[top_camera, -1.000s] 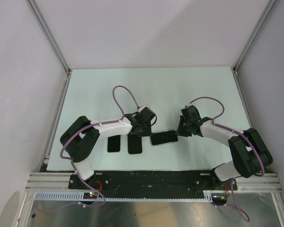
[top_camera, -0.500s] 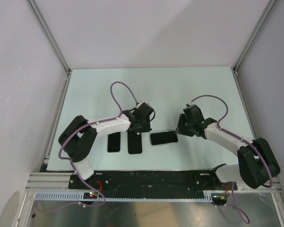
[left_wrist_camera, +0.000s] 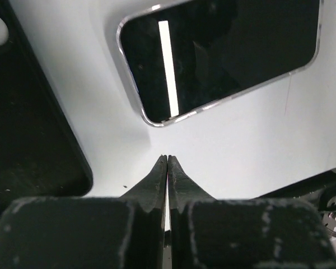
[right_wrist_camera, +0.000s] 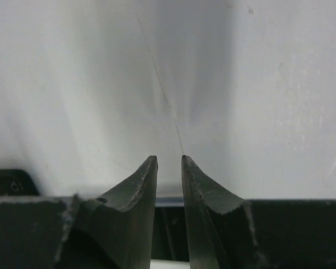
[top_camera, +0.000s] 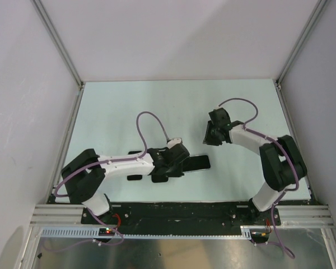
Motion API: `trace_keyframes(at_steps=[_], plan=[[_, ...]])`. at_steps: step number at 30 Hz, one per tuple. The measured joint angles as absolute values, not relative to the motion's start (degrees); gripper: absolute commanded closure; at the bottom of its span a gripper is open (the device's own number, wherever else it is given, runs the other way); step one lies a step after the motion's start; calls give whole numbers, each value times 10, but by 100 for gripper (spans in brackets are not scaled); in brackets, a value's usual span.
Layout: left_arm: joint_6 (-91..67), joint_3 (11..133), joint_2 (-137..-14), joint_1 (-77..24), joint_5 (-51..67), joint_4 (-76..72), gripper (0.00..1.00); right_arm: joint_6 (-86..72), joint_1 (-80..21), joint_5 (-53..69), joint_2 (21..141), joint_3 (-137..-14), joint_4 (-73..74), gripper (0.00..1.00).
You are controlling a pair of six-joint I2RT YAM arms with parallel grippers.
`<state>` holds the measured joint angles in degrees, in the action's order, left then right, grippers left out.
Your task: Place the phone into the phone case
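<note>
Both alike, the left arm (top_camera: pixel 126 161) and the right arm (top_camera: pixel 252 140): white shells between chunky black joints. A lilac cable (top_camera: pixel 151 119) arcs off each wrist. Up close, the left pincer (left_wrist_camera: pixel 167 161) shows slim, tapered black fingers on grey-scuffed blocks, and the right pincer (right_wrist_camera: pixel 169 162) matches.

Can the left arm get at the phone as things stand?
Likely yes: the left claw hangs shut just short of the phone, with nothing between them. It would need to open first.
</note>
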<state>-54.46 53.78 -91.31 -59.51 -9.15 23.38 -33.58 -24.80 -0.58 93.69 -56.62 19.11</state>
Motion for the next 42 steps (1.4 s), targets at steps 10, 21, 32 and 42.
trace_keyframes(at_steps=[10, 21, 32, 42], plan=[[-570, 552, -966, -613, -89, 232, 99, -335, -261, -6, 1001, -584, 195, 74], [-574, 593, -1012, -563, -91, 223, 100, -361, -304, -11, 908, -474, 172, 75], [-526, 709, -1092, -482, -104, 231, 99, -399, -369, -2, 828, -401, 189, 67], [-500, 701, -1065, -472, -104, 234, 88, -408, -384, -64, 810, -426, 227, 22]])
